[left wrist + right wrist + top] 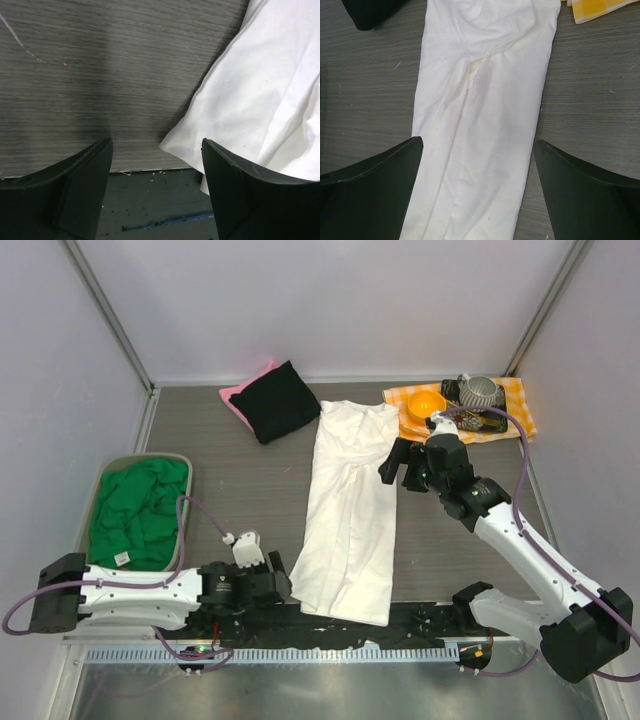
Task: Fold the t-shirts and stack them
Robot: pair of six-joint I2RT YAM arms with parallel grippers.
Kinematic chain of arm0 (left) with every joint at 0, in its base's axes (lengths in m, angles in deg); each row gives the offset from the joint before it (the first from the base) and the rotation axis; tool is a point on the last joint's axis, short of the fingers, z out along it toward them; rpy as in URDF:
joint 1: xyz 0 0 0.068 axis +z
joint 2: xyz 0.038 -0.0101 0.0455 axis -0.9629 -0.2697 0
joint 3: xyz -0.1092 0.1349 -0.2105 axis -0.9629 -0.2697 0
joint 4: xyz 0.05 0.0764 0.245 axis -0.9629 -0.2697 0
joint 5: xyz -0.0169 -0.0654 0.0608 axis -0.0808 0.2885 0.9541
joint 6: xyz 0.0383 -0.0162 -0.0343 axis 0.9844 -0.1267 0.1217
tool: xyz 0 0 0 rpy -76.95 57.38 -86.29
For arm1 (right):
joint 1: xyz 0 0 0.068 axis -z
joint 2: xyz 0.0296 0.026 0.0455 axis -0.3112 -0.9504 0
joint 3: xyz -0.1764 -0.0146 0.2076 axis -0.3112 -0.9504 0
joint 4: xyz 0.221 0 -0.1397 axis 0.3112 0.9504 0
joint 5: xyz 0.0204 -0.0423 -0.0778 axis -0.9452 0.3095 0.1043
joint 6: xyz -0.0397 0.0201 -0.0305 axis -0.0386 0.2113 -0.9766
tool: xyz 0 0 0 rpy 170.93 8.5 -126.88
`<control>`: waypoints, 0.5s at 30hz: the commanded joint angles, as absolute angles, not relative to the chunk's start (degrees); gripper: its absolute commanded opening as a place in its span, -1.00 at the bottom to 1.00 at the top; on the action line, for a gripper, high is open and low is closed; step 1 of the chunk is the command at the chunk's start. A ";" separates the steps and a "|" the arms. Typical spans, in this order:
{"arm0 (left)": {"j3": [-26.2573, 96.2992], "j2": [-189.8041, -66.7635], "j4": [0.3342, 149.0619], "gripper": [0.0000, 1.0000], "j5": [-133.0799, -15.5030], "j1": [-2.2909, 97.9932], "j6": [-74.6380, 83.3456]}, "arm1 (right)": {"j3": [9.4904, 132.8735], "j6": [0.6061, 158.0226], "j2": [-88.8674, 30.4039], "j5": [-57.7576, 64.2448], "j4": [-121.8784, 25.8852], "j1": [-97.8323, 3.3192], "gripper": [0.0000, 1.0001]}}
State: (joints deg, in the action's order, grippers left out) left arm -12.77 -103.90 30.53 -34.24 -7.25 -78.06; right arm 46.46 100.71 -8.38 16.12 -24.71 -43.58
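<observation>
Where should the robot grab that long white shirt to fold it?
Probably its near-left hem corner, coming low from the left: the white t-shirt lies flat in a long strip, that corner pokes out free, and the open left pincer sits beside it.

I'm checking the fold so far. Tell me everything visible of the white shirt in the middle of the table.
The white shirt looks like soft, wrinkled cotton, folded lengthwise into a long narrow strip, lying flat on the table. Its far end nears the checked cloth; its near end overhangs the table edge. The open left claw and open right claw are close; neither grips it.
</observation>
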 commanded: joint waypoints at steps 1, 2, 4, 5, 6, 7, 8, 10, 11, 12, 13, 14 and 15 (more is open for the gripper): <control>-13.42 -106.75 37.87 0.52 -34.12 -6.69 -77.76 | 45.91 100.80 -6.42 16.25 -27.06 -43.88 0.99; -13.77 -107.19 38.49 0.47 -34.30 -6.60 -77.32 | 45.91 100.71 -6.51 16.33 -26.88 -43.88 0.99; -14.03 -107.63 39.89 0.37 -34.56 -6.42 -77.32 | 45.56 100.71 -6.51 16.25 -26.97 -43.88 0.99; -14.56 -107.63 40.51 0.30 -34.83 -6.33 -77.14 | 45.47 100.63 -6.42 16.59 -26.71 -43.88 0.99; -14.82 -107.63 41.30 0.27 -34.92 -6.25 -77.06 | 45.38 100.54 -6.42 16.60 -26.71 -43.88 0.99; -15.09 -107.55 41.83 0.20 -35.09 -5.98 -77.23 | 45.03 100.62 -6.25 16.68 -26.97 -43.88 0.99; -15.35 -107.46 42.27 0.14 -35.53 -5.89 -77.14 | 44.94 100.62 -6.16 16.77 -26.88 -43.88 0.99; -15.70 -107.54 42.36 -0.14 -35.62 -5.89 -77.49 | 44.86 100.62 -6.25 16.77 -27.06 -43.88 0.99; -15.79 -107.63 42.45 -0.17 -35.97 -5.98 -77.49 | 44.85 100.71 -6.16 16.69 -26.97 -43.88 1.00; -15.53 -107.81 42.36 -0.19 -35.80 -5.89 -77.32 | 44.68 100.71 -6.25 16.77 -27.14 -43.88 0.99; -15.44 -108.42 41.92 -0.24 -35.71 -5.98 -77.23 | 44.68 100.80 -6.33 16.77 -27.23 -43.79 0.99; -15.53 -108.69 42.01 -0.26 -35.71 -5.98 -77.23 | 44.50 100.80 -6.25 16.77 -27.15 -43.88 0.99; -15.61 -108.86 42.36 -0.29 -35.97 -5.98 -77.14 | 44.50 100.80 -6.25 16.69 -27.23 -43.79 0.99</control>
